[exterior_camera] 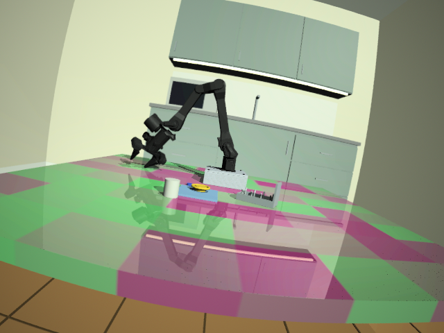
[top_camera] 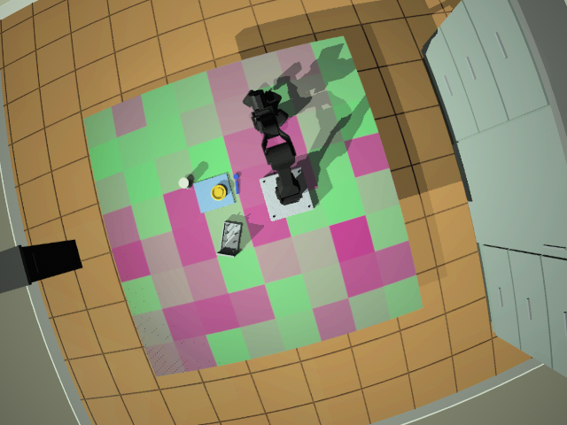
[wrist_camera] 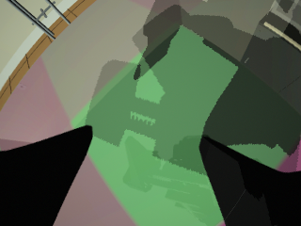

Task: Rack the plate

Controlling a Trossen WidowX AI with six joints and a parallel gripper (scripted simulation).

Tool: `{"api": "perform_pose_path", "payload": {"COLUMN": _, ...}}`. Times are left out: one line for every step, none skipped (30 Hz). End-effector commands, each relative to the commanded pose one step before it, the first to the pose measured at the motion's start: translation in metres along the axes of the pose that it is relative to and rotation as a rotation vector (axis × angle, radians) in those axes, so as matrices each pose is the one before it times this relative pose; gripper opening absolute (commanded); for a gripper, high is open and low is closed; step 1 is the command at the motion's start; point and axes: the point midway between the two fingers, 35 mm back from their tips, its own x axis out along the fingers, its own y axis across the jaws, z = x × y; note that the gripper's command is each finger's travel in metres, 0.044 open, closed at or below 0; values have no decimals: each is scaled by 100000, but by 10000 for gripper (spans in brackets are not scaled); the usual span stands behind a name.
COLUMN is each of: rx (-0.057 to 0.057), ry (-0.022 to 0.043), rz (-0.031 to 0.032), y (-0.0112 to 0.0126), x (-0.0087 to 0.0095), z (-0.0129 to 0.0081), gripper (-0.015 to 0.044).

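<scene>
One arm reaches out low over the worktop (top_camera: 292, 292), its hand (exterior_camera: 146, 155) spread and holding nothing, fingertips close above the chequered surface. We see the plate (top_camera: 219, 192), yellow, lying flat on a blue mat (top_camera: 205, 201), with a white cup (top_camera: 183, 182) just beside the mat and a blue utensil (top_camera: 236, 181) along its other edge. We find the rack (top_camera: 230, 237) near the mat, unfilled, its rails running lengthwise so a plate can stand between them. We judge the pickup not yet begun: the hand sits well apart from the plate, and only bare worktop shows between its fingers in the wrist view.
</scene>
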Motion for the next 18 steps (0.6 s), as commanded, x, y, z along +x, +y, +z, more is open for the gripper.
{"api": "perform_pose_path", "payload": {"rx": -12610, "ry": 4280, "rz": 2711, "y": 1953, "x": -946, "z": -1915, "gripper": 400}}
{"api": "perform_pose_path", "payload": {"rx": -1822, "ry": 483, "rz": 305, "y": 285, "x": -135, "z": -268, "gripper": 400}}
{"api": "perform_pose_path", "payload": {"rx": -1455, "ry": 489, "rz": 233, "y": 222, "x": -94, "z": -223, "gripper": 400}}
{"api": "perform_pose_path", "payload": {"rx": -1758, "ry": 745, "rz": 267, "y": 259, "x": -92, "z": -284, "gripper": 400}}
{"api": "perform_pose_path", "payload": {"rx": -2207, "ry": 926, "rz": 340, "y": 326, "x": -117, "z": -354, "gripper": 400}}
{"api": "perform_pose_path", "payload": {"rx": -2612, "ry": 1084, "rz": 410, "y": 389, "x": -139, "z": -413, "gripper": 400}}
{"api": "perform_pose_path", "payload": {"rx": -2711, "ry": 1111, "rz": 433, "y": 407, "x": -145, "z": -422, "gripper": 400}}
{"api": "perform_pose_path", "payload": {"rx": -2717, "ry": 1099, "rz": 441, "y": 411, "x": -146, "z": -416, "gripper": 400}}
{"api": "perform_pose_path", "payload": {"rx": -2421, "ry": 1413, "rz": 706, "y": 467, "x": -167, "z": -489, "gripper": 400}}
{"api": "perform_pose_path", "payload": {"rx": -2440, "ry": 1411, "rz": 712, "y": 473, "x": -167, "z": -487, "gripper": 400}}
{"api": "perform_pose_path", "payload": {"rx": -2445, "ry": 1401, "rz": 714, "y": 476, "x": -166, "z": -483, "gripper": 400}}
{"api": "perform_pose_path", "payload": {"rx": -2450, "ry": 1391, "rz": 716, "y": 479, "x": -166, "z": -479, "gripper": 400}}
{"api": "perform_pose_path", "payload": {"rx": -2455, "ry": 1381, "rz": 717, "y": 481, "x": -165, "z": -474, "gripper": 400}}
{"api": "perform_pose_path", "payload": {"rx": -2460, "ry": 1372, "rz": 719, "y": 484, "x": -164, "z": -470, "gripper": 400}}
{"api": "perform_pose_path", "payload": {"rx": -2464, "ry": 1362, "rz": 720, "y": 487, "x": -163, "z": -466, "gripper": 400}}
{"api": "perform_pose_path", "payload": {"rx": -2469, "ry": 1352, "rz": 720, "y": 489, "x": -162, "z": -462, "gripper": 400}}
{"api": "perform_pose_path", "payload": {"rx": -2473, "ry": 1343, "rz": 721, "y": 492, "x": -161, "z": -458, "gripper": 400}}
{"api": "perform_pose_path", "payload": {"rx": -2477, "ry": 1334, "rz": 721, "y": 494, "x": -160, "z": -453, "gripper": 400}}
